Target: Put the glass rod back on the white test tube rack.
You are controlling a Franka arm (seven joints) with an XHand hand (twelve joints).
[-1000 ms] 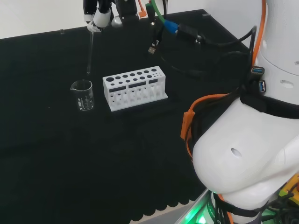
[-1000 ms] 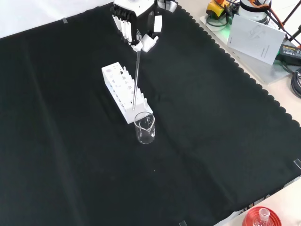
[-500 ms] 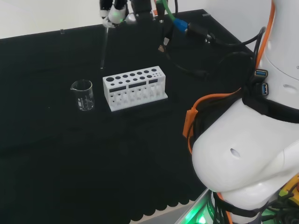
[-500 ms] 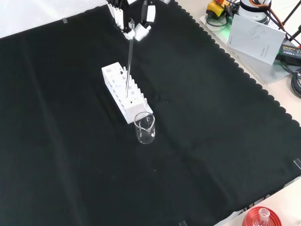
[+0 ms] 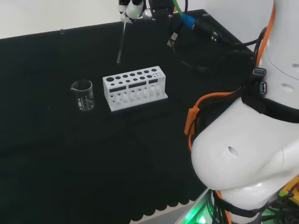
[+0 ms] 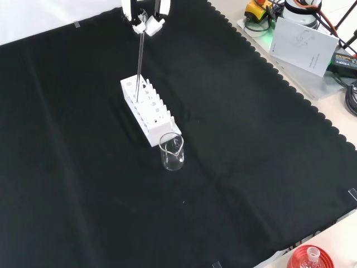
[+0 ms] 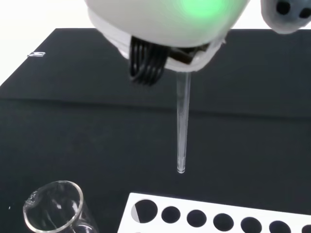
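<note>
The hand (image 5: 132, 8) (image 6: 144, 12) is at the top of the head and front views, fingers pinching the upper end of a clear glass rod (image 5: 120, 43) (image 6: 139, 62) (image 7: 182, 127). The rod hangs nearly upright in the air, its lower tip above the cloth just beyond the white test tube rack (image 5: 134, 87) (image 6: 148, 109) (image 7: 209, 214). The rack has rows of round holes on top. In the wrist view the rod's tip hovers a little off the rack's near corner holes, touching nothing.
An empty clear glass beaker (image 5: 82, 94) (image 6: 172, 151) (image 7: 57, 206) stands close to one end of the rack. Black and orange cables (image 5: 196, 32) trail across the cloth by the arm. A red stand with a flask (image 6: 310, 258) sits at the front view's bottom edge.
The hand has carried the rod rightward in the head view, from above the beaker to behind the rack's left part, and slightly higher. Beaker and rack have stayed put.
</note>
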